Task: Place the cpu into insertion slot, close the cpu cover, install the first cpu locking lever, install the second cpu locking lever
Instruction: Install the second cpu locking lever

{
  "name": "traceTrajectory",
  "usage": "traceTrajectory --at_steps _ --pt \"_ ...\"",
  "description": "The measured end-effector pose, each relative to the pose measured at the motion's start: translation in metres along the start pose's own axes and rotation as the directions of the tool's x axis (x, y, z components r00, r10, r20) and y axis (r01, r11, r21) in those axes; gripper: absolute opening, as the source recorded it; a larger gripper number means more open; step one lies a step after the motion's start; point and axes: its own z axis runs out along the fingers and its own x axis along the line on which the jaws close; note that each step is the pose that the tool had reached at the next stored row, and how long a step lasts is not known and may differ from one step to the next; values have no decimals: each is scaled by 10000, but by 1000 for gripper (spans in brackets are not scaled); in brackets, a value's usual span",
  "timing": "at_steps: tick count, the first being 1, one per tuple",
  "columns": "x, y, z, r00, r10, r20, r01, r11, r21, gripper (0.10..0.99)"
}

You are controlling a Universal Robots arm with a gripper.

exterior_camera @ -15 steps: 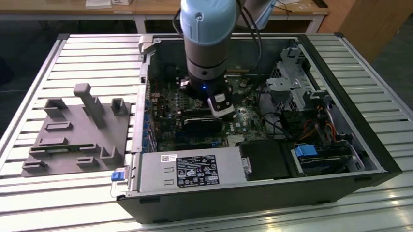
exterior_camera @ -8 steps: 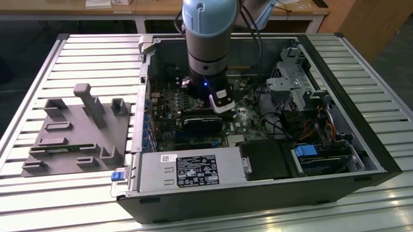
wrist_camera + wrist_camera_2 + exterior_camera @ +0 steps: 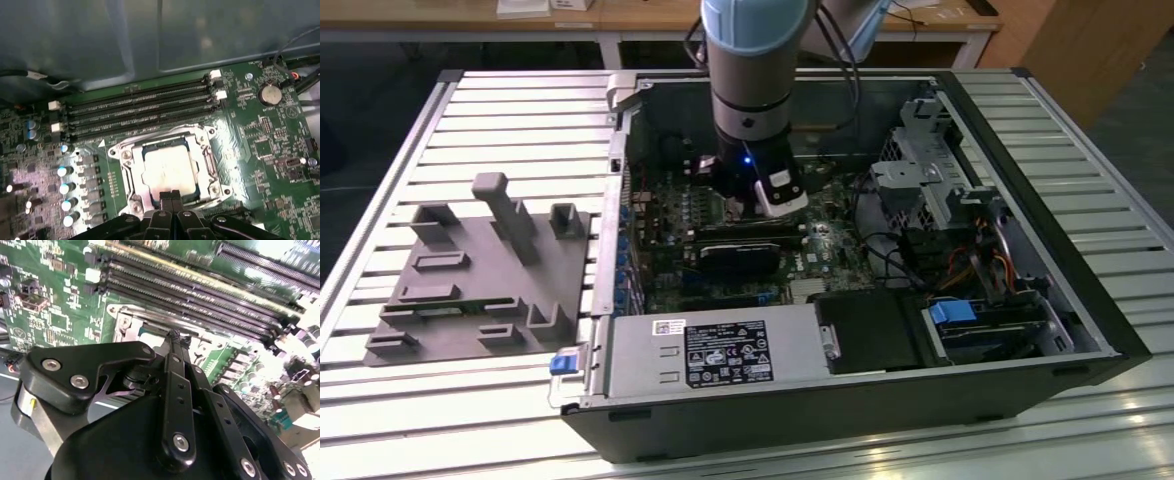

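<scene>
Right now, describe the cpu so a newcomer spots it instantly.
Inside the open black computer case, find the green motherboard and its four long black memory slots. Beside them, framed by the silver metal cpu cover, sits the cpu: the only flat, shiny silver square.

Exterior view: high and angled down from off the arm, taking in the whole open computer case (image 3: 854,250) at mid-frame. Both wrist views: close over the motherboard (image 3: 265,150), looking along the arm past the gripper (image 3: 170,196) in the lower frame. Shared: memory slots (image 3: 200,295) and insertion slot (image 3: 167,167).
</scene>
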Motion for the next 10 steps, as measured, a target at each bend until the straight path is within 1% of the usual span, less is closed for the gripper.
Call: traceTrajectory --at_steps 2,5,7,10 --pt "-1 54 10 10000 -7 21 7 10000 96 106" --pt "-6 121 24 10000 -14 43 14 9998 200 106" --pt "-2 145 28 10000 -16 47 15 9997 224 106" --pt "7 183 33 10000 -18 49 17 9997 229 106"
